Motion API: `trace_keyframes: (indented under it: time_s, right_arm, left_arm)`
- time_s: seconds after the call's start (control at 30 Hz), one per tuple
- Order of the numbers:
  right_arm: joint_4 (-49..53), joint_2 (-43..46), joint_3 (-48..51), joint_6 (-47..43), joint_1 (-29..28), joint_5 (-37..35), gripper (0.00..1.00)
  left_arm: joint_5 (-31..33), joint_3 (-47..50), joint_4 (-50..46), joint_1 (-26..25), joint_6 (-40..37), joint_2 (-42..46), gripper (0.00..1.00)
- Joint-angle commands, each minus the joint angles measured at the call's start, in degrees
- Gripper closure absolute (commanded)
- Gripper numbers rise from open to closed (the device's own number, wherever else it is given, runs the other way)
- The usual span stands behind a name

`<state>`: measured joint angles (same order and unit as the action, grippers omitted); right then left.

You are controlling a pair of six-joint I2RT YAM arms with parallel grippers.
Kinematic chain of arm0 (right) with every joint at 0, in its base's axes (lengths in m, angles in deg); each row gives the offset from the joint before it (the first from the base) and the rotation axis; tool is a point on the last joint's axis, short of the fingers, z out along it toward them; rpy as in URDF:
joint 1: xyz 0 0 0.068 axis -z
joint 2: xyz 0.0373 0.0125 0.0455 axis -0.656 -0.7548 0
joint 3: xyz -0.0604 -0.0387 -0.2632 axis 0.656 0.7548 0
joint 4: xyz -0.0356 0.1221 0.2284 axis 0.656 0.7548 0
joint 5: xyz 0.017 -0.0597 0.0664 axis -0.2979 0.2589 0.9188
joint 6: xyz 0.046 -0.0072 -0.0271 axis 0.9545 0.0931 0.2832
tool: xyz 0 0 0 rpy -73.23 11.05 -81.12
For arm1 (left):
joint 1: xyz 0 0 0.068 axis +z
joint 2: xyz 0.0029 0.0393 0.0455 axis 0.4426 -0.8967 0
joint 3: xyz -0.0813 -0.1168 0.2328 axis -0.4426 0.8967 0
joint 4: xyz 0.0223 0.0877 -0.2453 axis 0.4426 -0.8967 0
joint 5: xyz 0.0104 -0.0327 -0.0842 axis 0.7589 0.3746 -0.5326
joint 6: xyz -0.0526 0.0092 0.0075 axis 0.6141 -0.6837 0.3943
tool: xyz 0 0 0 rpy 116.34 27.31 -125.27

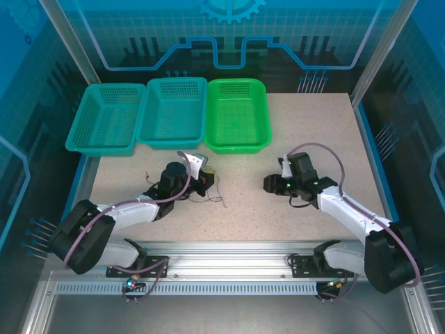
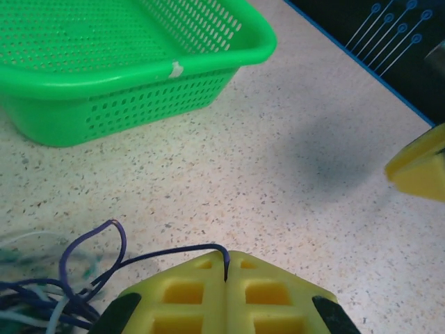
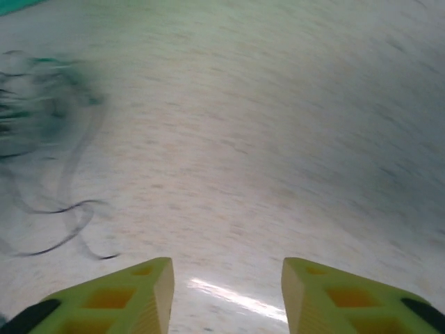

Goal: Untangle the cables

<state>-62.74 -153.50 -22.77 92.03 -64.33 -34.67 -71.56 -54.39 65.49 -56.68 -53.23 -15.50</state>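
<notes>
The left pincer (image 2: 226, 259) clenches one cable (image 2: 167, 252), the right pincer (image 3: 228, 278) is released; pulling hard may tighten the tangle (image 2: 42, 299).

The counter (image 1: 306, 139): beige w/ fine dark speckles. The right basket (image 2: 125, 111): bright green, walls w/ regular rows of small holes. The left basket (image 1: 101, 148) and middle basket (image 1: 170, 142): teal, same hole pattern. The cables (image 2: 42, 292): dark violet-blue, pale cream, some greenish. Jaws of left gripper (image 2: 226, 257) and right gripper (image 3: 226, 268): yellow, w/ black patches at base.
</notes>
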Motion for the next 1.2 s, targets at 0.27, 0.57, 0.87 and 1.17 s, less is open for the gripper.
trace_keyframes:
  time_s: [0.27,0.57,0.87,1.17]
  right_arm:
    - [-0.14,-18.78,-20.13,-4.24,-10.88,5.84,0.50]
    - [7.86,-34.07,-34.12,-7.32,-16.89,0.28,0.49]
    - [17.21,-45.64,-43.50,-8.21,-19.41,-7.17,0.45]
    - [14.77,-44.87,-40.89,-4.70,-18.82,-6.18,1.00]
  left_arm:
    - [7.03,-1.25,-11.75,-3.87,5.34,2.99,1.00]
    - [11.28,1.65,-22.93,-6.72,14.18,5.26,1.00]
    - [10.11,2.62,-19.58,-6.85,16.24,2.64,1.00]
    - [17.81,2.82,-23.85,-6.82,17.60,6.12,1.00]
